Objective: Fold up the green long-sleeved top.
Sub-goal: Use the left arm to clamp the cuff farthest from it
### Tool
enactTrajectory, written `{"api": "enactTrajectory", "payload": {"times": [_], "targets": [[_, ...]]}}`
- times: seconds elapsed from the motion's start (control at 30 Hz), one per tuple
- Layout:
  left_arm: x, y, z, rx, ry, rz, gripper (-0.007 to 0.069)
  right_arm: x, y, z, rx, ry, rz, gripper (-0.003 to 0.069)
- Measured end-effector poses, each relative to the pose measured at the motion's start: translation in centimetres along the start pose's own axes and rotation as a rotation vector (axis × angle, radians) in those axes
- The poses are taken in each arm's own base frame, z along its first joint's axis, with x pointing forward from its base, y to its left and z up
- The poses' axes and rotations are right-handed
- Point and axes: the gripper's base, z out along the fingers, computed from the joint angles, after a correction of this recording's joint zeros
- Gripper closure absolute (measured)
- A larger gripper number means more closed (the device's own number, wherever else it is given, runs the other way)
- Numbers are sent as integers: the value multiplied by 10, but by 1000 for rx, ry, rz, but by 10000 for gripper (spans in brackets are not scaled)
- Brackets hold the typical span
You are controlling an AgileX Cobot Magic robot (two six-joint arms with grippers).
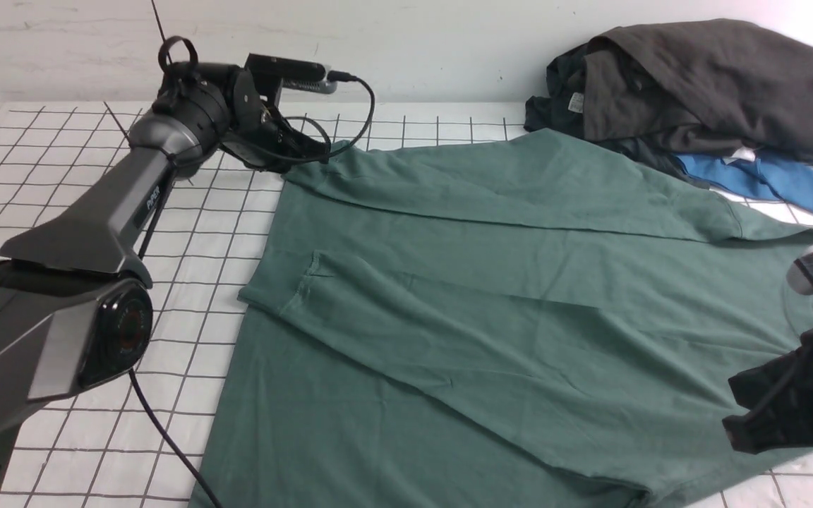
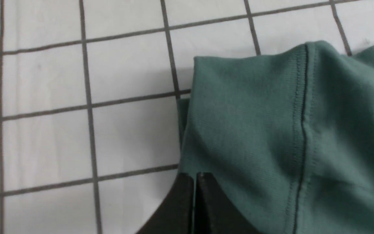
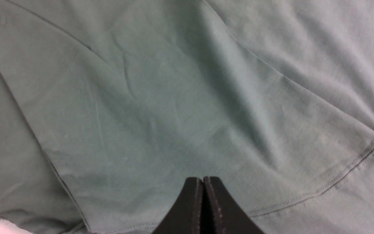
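Note:
The green long-sleeved top (image 1: 491,282) lies flat on the grid-marked table, both sleeves laid across its body. One ribbed cuff (image 1: 308,279) rests at the near left and the other sleeve end (image 2: 245,97) at the far left corner. My left gripper (image 1: 300,152) hovers at that far corner. It is shut (image 2: 195,175), its tips at the cloth's edge with nothing visible between them. At the near right my right gripper (image 1: 752,416) is shut (image 3: 203,178) well above the top's fabric (image 3: 174,97), holding nothing.
A heap of dark grey clothes (image 1: 696,85) with a bright blue garment (image 1: 759,180) under it sits at the back right, touching the top's far edge. The white grid cloth (image 1: 61,155) covers the table. A wall runs behind.

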Motion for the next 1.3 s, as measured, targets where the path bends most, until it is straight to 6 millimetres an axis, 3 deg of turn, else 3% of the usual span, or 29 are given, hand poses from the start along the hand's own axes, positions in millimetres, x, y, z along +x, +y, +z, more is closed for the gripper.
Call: {"api": "enactTrajectory", "payload": {"times": [0.13,0.23,0.33,0.37,0.43,0.5,0.63,0.77,0.87,0.93,1.17,1.3], "targets": [[-28,-4,-47,6,-25,8,632,3,0,1,-1,9,-2,673],[-37,-6,-61,18,-53,4,631,3,0,1,-1,8,-2,673],[-32,-7,-50,26,-54,16,605,2,0,1,0,4,-2,673],[-23,-6,-33,28,-43,33,538,3,0,1,-1,5,-2,673],[-14,-6,-17,34,-22,39,489,3,0,1,-1,8,-2,673],[7,-7,12,62,28,42,339,4,1,1,-3,18,-2,673],[12,-9,25,88,-7,43,233,5,1,1,-7,29,0,673],[10,-11,26,91,-36,50,356,5,1,1,-8,32,2,673],[9,-12,25,90,-40,54,572,6,1,1,-10,38,2,673],[7,-12,22,90,-43,56,608,6,1,1,-10,40,1,673],[-6,-19,3,94,-60,77,630,6,0,1,2,42,-21,673],[-3,-18,6,94,-54,75,561,6,0,1,2,42,-22,673]]}}
